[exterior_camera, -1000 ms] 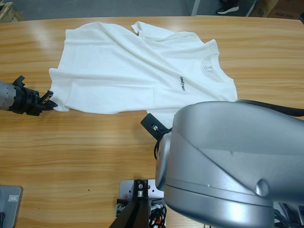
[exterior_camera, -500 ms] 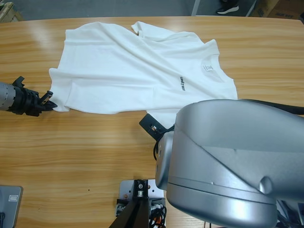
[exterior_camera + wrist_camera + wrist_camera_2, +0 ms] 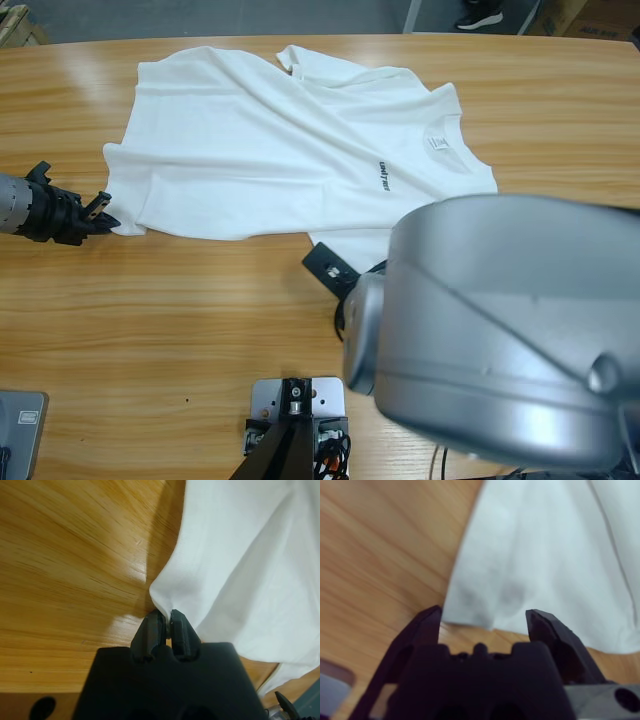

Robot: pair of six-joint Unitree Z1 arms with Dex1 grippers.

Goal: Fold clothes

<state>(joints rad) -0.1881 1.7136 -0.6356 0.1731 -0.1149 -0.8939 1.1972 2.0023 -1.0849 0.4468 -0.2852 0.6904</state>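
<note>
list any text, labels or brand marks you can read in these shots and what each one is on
Small dark chest lettering on the white T-shirt: one short line running sideways in the high view, too small to read.
Neck label inside the T-shirt's collar: faint marks, too small to read.
Left and right wrist views: no text shows.
No other writing can be read on the wooden table.

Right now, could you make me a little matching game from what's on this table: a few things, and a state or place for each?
Things:
1. left pincer
2. right pincer
3. T-shirt
4. neck label

States:
A. spread across the wooden table
B. open, at the cloth's edge
C. shut on a white corner
D. inside the round collar

Pairs: 1-C, 2-B, 3-A, 4-D
</note>
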